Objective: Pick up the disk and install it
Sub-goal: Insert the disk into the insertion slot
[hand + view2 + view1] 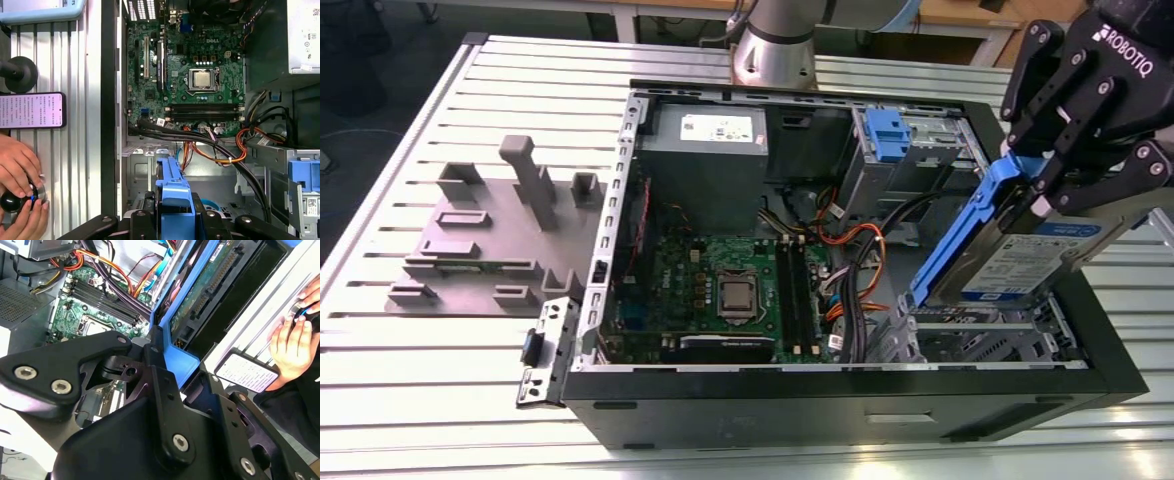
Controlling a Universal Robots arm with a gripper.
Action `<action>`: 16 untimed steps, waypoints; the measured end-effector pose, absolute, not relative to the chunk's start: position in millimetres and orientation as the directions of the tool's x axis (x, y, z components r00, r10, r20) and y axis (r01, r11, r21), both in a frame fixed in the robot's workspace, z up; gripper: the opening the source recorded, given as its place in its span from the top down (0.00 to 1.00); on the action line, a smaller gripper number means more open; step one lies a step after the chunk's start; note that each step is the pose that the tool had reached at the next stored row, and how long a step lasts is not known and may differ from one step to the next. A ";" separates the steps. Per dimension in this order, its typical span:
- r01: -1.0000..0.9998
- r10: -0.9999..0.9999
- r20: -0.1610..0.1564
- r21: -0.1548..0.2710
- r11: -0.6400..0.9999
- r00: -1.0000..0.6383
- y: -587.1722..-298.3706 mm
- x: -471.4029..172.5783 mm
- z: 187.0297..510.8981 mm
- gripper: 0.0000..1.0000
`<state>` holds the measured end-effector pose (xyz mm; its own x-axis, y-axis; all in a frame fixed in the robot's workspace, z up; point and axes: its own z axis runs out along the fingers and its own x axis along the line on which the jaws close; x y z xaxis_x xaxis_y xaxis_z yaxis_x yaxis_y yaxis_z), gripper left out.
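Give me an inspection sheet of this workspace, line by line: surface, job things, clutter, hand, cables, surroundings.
Surface: slatted metal table, bearing an open computer case.
Job's things: disk, blue-edged, tilted above the case's drive cage at the exterior view's right; not seated.
Clutter: grey fixture block on the table at the exterior view's left; phone on the slats.
Grippers: hand shut on the disk's upper end.
Cables: orange and black bundles inside the case beside the motherboard.
Surroundings: a person's hands on a knob beside the phone.

White lettering on gripper, printed label on disk, sticker on power supply, text on phone screen.
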<state>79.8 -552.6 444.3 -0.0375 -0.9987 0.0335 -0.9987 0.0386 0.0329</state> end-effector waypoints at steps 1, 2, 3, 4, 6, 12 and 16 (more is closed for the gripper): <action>-0.999 -0.999 0.033 0.033 0.039 -0.037 -552.9 79.9 443.9 0.64; -0.999 -0.999 0.033 0.033 0.039 -0.037 -553.2 79.9 443.6 0.64; -0.999 -0.999 0.033 0.033 0.039 -0.038 -553.4 80.0 443.2 0.64; -0.999 -0.999 0.033 0.033 0.039 -0.037 -553.5 80.2 442.9 0.64; -0.999 -0.999 0.033 0.033 0.039 -0.037 -553.8 80.7 442.2 0.64; -0.999 -0.999 0.033 0.033 0.039 -0.037 -555.2 81.1 440.1 0.64; -0.999 -0.999 0.033 0.033 0.039 -0.037 -556.1 81.1 438.7 0.64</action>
